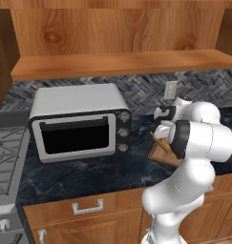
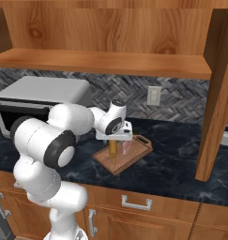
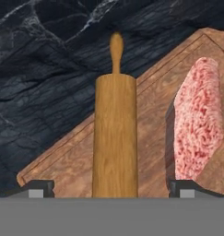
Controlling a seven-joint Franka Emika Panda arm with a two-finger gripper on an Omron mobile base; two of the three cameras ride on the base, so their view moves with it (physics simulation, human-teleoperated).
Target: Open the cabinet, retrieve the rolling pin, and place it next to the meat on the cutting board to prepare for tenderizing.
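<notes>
- So, from the hand view I see the rolling pin (image 3: 114,138) lying on the cutting board (image 3: 72,161), running lengthwise away from the camera, its far handle reaching past the board's edge over the dark counter (image 3: 39,69).
- My gripper (image 3: 111,186) hangs right above it with the jaws spread wide; the two finger tips (image 3: 37,188) stand clear on either side of the pin, gripping nothing.
- Just to the right of the pin lies the meat (image 3: 198,120), close beside it but not touching, so I judge the pin sits where tenderizing calls for it.
- In the right base view the hand points straight down over the board, which lies near the counter's front edge, right of the toaster oven (image 2: 40,101).
- Above, the cabinet (image 2: 106,33) stands open, a door (image 2: 218,93) swung out on the right, its shelf (image 2: 101,63) bare where I can see it.
- My reading: the placing looks done, and what remains is lifting straight up so the fingers do not nudge the pin and roll it.
</notes>
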